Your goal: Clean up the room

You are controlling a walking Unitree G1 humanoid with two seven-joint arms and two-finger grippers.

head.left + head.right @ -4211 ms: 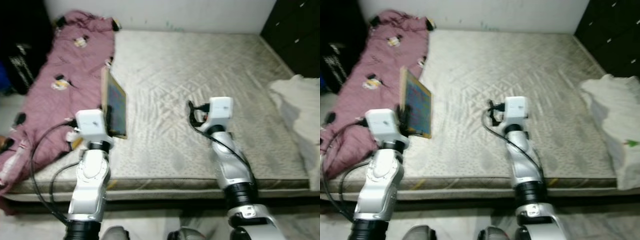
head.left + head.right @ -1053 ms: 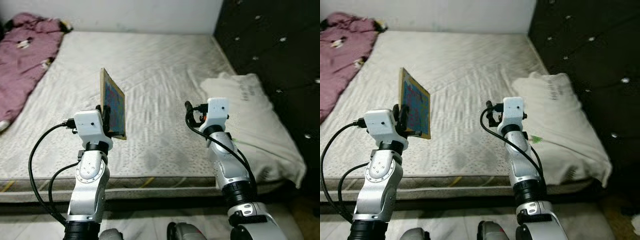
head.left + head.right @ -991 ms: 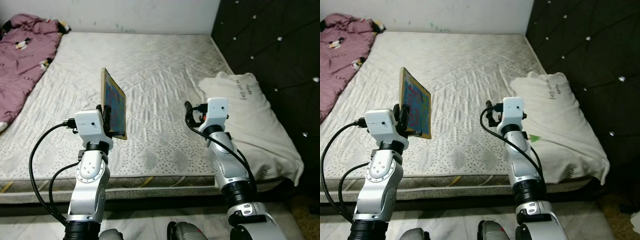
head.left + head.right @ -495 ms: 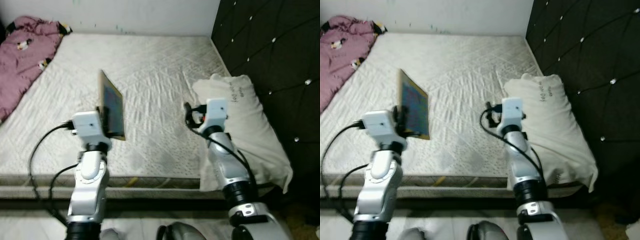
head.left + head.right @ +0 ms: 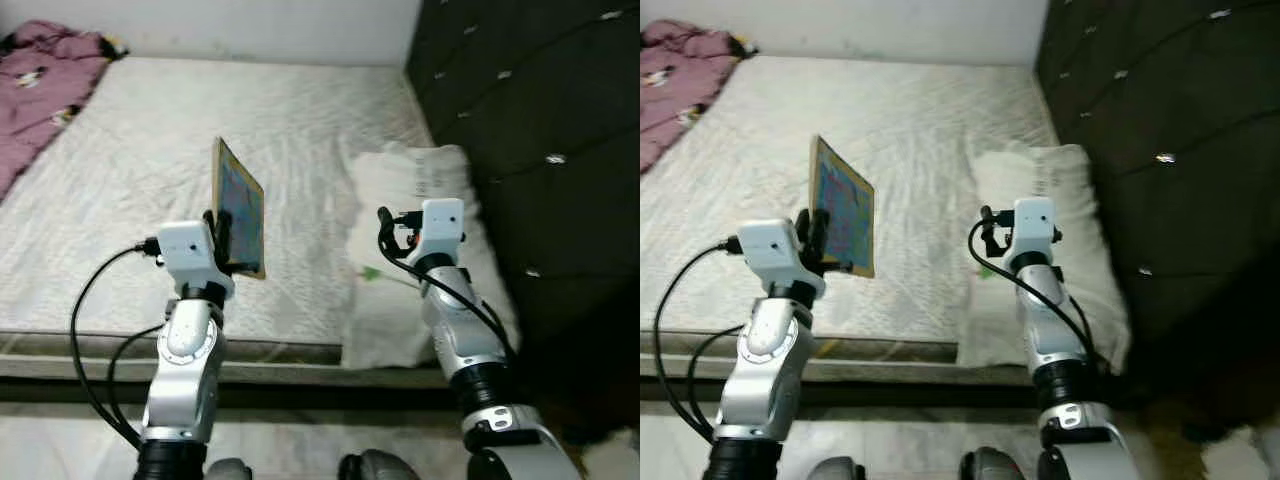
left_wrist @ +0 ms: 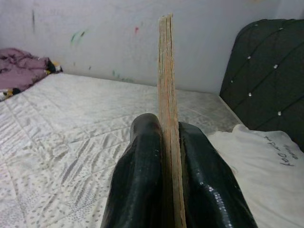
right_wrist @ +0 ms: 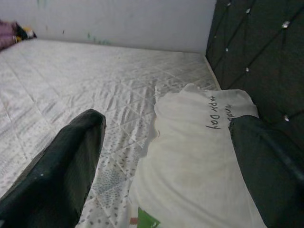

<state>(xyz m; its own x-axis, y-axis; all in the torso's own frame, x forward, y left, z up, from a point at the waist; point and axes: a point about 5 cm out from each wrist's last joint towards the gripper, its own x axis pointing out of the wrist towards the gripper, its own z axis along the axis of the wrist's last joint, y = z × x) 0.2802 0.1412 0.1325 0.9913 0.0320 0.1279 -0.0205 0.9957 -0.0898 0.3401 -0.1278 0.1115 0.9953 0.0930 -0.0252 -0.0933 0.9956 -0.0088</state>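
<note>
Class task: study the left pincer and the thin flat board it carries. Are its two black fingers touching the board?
Touching. In the left wrist view both black fingers of the left pincer press flat against opposite faces of the upright board, with no gap on either side.

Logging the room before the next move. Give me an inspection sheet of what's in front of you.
Surface: bare quilted mattress, no sheet on it.
Job's things: thin flat board held upright on edge above the mattress; white pillow lying at the mattress's right end, hanging over the near edge.
Clutter: pink blanket bunched at the far left corner.
Grippers: left gripper shut on the board's lower edge; right gripper open, empty, over the pillow.
Cables: black cables looping off the left forearm, another by the right wrist.
Surroundings: dark tufted headboard on the right; white wall behind; pale floor in front.
</note>
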